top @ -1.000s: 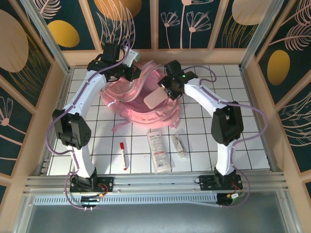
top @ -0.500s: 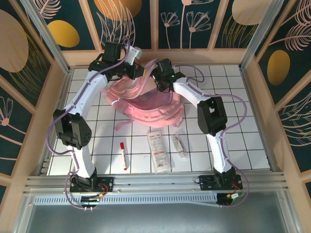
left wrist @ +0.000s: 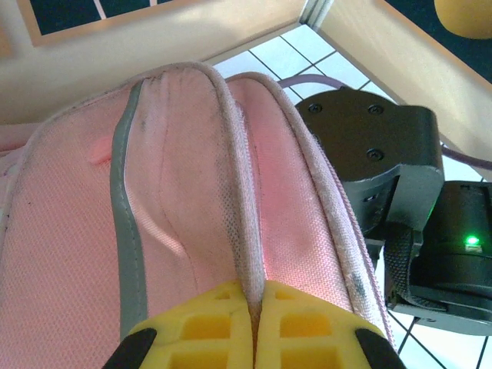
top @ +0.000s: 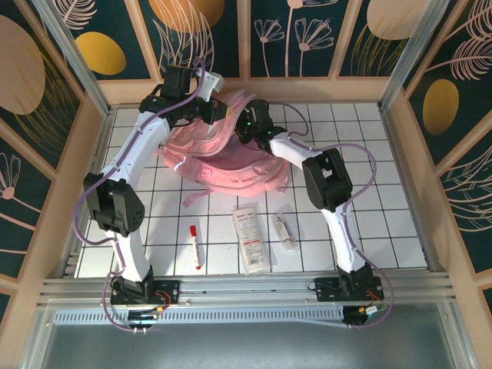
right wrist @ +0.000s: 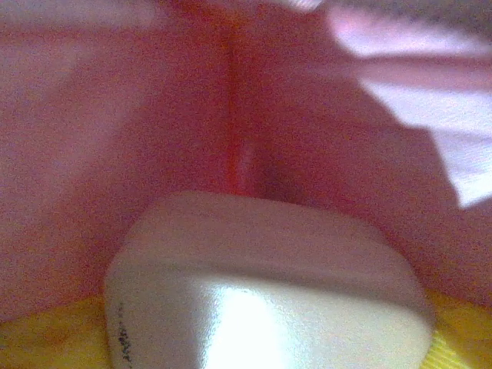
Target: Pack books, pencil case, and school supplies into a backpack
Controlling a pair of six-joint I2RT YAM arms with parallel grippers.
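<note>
- Left gripper [left wrist: 256, 311]: yellow fingers [left wrist: 204, 327] pressed tight together, pinching a raised fabric ridge of the pink backpack [left wrist: 69, 231].
- Right gripper [right wrist: 257, 350]: fingers [right wrist: 38, 338] spread wide with the pencil case [right wrist: 261, 277] sitting between them. Squeezing it or not, I cannot tell.
- That pouch is down inside the bag, pink lining all around it.
- From above, both arms meet at the backpack's far side.
- On the table [top: 369, 231] in front of the bag: marker [top: 195, 244], white packet [top: 251, 238] and clear tube [top: 286, 232], side by side.
</note>
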